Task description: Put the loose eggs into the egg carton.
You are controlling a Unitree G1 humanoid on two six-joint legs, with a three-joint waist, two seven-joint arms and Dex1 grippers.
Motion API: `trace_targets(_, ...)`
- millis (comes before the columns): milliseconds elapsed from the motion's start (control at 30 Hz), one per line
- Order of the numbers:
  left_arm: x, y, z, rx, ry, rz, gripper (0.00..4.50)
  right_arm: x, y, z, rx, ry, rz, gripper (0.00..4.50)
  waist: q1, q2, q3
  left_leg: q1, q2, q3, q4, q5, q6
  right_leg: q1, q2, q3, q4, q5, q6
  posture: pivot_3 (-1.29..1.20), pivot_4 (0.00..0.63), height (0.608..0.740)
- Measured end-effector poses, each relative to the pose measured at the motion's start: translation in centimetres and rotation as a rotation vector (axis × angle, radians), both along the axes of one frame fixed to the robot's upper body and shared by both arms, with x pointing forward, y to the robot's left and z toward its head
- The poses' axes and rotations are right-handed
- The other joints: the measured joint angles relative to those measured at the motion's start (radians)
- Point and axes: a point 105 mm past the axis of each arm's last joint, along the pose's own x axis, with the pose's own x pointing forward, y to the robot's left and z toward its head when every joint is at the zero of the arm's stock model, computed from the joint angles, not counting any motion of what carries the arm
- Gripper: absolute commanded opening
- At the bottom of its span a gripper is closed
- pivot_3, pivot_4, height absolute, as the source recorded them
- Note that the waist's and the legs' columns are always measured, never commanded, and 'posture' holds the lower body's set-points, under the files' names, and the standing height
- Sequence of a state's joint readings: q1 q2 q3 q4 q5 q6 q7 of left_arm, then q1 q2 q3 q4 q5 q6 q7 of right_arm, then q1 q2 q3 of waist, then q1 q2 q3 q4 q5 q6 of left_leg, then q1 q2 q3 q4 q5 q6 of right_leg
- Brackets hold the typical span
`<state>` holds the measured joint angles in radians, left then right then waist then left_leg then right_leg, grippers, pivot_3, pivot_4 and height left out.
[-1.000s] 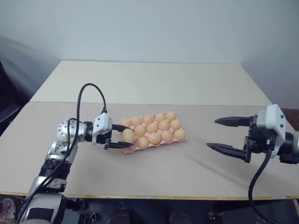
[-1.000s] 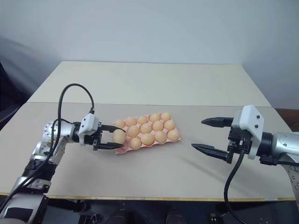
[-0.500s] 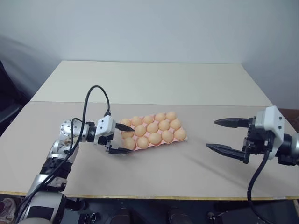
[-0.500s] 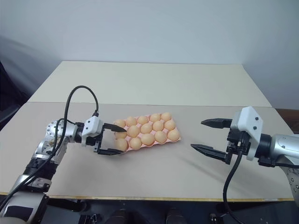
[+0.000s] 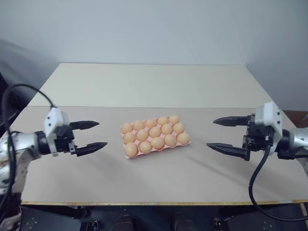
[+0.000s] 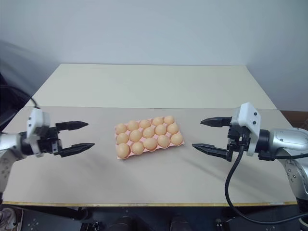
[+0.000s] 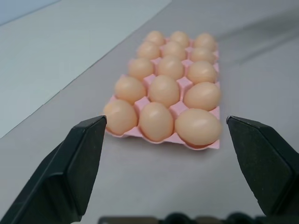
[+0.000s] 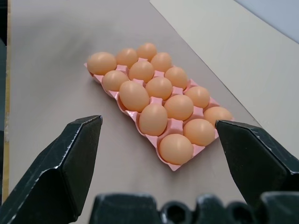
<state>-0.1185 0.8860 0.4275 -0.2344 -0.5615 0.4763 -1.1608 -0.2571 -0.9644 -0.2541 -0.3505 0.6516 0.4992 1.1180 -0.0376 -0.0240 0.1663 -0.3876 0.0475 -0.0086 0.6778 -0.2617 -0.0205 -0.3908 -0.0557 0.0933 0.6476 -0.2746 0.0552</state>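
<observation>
L gripper (image 5: 90,135) hangs above the table (image 5: 144,86) on the left side, fingers spread wide w/ nothing between them, tips aimed toward the egg carton (image 5: 155,136) — well apart from it.

Carton sits mid-table, roughly centred btwn the two arms, lying at a slight angle. It's the pink tray, 3 rows of 5, and every cup has an egg in it: 15 eggs (image 5: 158,143) all seated, light orange-tan, all alike. From the L wrist view the near row of three eggs (image 7: 156,121) is right ahead between the fingers (image 7: 84,154), pink rim showing under them. No eggs on the bare tabletop around the tray.

R gripper (image 5: 220,133) is over the table's right side, also released — two black fingers held far apart, empty, pointing in at the carton but clear of it. R wrist view has the full tray (image 8: 140,103) framed between its fingers (image 8: 254,154), rim not touched.
</observation>
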Motion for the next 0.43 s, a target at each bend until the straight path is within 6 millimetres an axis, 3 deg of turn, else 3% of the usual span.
trace_targets(200,-1.9,-0.1,1.1,-0.017,-0.020,0.090,4.47,0.2,-0.1,-0.2,-0.002,0.007,0.008,4.50,0.003,0.000,0.000,0.001,0.000,0.000,0.000,0.000,0.000,0.000,0.000,0.000,0.000,0.000,0.000,0.00,0.150,0.740)
trace_targets(433,-2.5,0.0,1.3,-0.041,-0.013,0.142,4.47,0.2,-0.2,-0.4,-0.002,0.013,0.000,4.50,0.000,0.000,0.000,0.001,0.000,0.001,0.000,0.000,0.000,0.001,0.000,0.000,0.000,0.000,0.000,0.00,0.150,0.740)
